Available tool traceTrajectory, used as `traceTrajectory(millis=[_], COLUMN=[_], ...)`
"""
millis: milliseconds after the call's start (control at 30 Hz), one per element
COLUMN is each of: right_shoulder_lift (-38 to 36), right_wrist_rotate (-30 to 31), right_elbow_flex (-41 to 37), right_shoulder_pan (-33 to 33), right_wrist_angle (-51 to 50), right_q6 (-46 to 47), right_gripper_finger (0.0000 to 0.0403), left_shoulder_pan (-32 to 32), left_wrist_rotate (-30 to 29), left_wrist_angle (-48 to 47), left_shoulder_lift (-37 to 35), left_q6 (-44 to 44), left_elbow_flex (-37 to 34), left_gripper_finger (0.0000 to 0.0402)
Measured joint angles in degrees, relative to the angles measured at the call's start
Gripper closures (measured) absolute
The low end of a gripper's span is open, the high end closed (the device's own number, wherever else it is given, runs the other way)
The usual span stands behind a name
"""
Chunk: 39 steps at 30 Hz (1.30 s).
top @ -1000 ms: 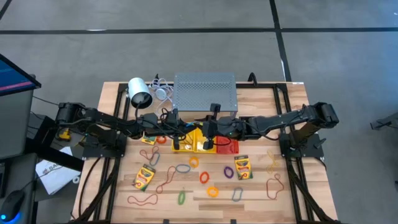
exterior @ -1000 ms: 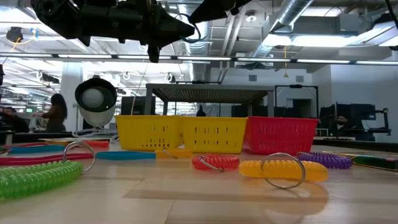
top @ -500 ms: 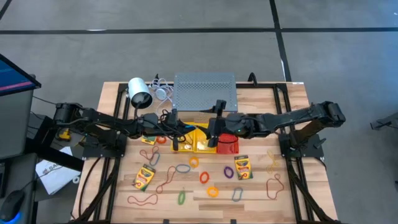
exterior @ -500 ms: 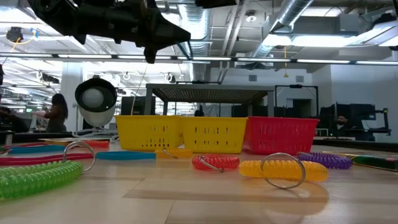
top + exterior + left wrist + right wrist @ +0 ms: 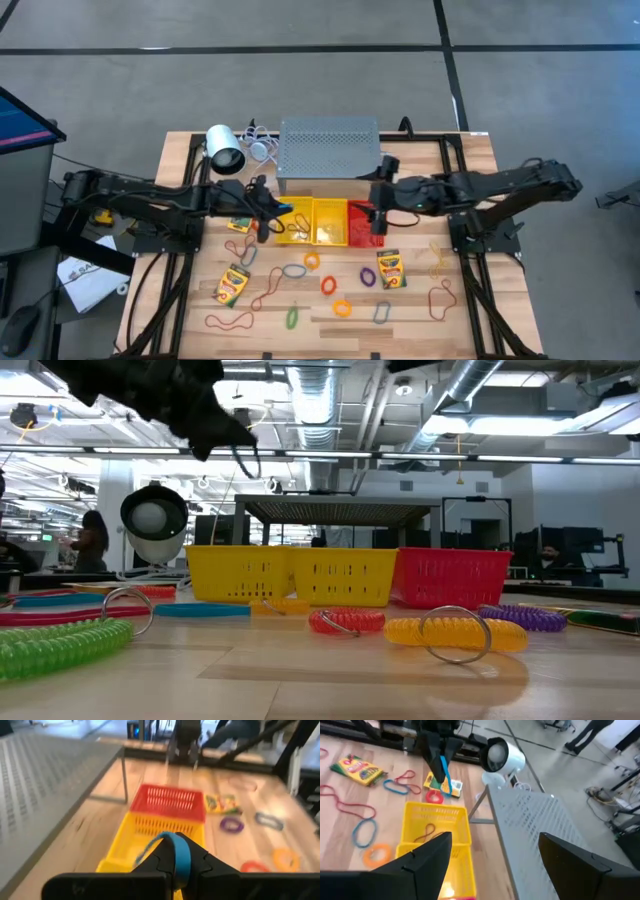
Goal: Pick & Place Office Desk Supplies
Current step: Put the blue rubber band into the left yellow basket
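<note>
Pinching a thin blue band [image 5: 181,854] between its closed fingertips, the left gripper [image 5: 262,213] hangs above the table just at the left edge of the yellow baskets [image 5: 312,221]; its wrist view shows the band looped over the two dark fingers [image 5: 200,865], and the right wrist view catches the same blue strip [image 5: 444,772] dangling from that gripper. In the low view the arm is a dark shape near the top left with a loop hanging under it. The right gripper [image 5: 379,212] stands with its jaws spread wide and nothing between them, hovering at the right end of the red basket [image 5: 362,225], which sits touching the yellow ones in a row just in front of the grey perforated stand [image 5: 330,150]. A reddish-brown rubber band [image 5: 426,834] already lies inside a yellow basket. The other supplies are scattered on the wooden table [image 5: 470,300] toward its front edge: three crayon boxes [image 5: 232,284] (two left, one [image 5: 390,269] right of centre), rubber bands [image 5: 228,321], and coil rings in orange [image 5: 327,284], purple [image 5: 367,277], green [image 5: 292,318], yellow [image 5: 342,308] and grey [image 5: 381,314]. A white lamp [image 5: 224,148] lies near the stand's left corner.
</note>
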Motion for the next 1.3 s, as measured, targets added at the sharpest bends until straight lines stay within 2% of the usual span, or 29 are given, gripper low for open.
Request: traceTrajectory(millis=[300,533,700,1000,1300], right_shoulder_lift=[-12.82,-21.16,-23.20,-23.04,-23.04], right_wrist_rotate=[2.20,2.18,2.17,2.16,2.16], right_elbow_flex=[-16.17,-27.14,-29.69,-29.75,-29.75], right_shoulder_pan=[2.09,3.97,5.57,7.64,7.97], right_wrist_angle=[11.56,20.85,22.05,22.16,22.12], right_q6=[4.15,7.92,10.31,10.72,11.31], right_gripper_finger=[0.0108,0.0108,0.0108,0.0108,0.0108], left_shoulder_pan=[0.00,0.00,0.00,0.00,0.00], left_wrist_rotate=[-0.20,-0.06,0.38,1.51,1.51], left_wrist_angle=[-0.70,4.34,5.94,7.45,-0.22], left_shoulder_lift=[6.29,14.21,18.48,24.49,30.06], left_q6=[0.46,0.33,-0.05,0.05,3.40], left_elbow_flex=[0.02,0.00,0.02,1.13,7.88], left_gripper_finger=[0.0401,0.0401,0.0400,0.0399,0.0399])
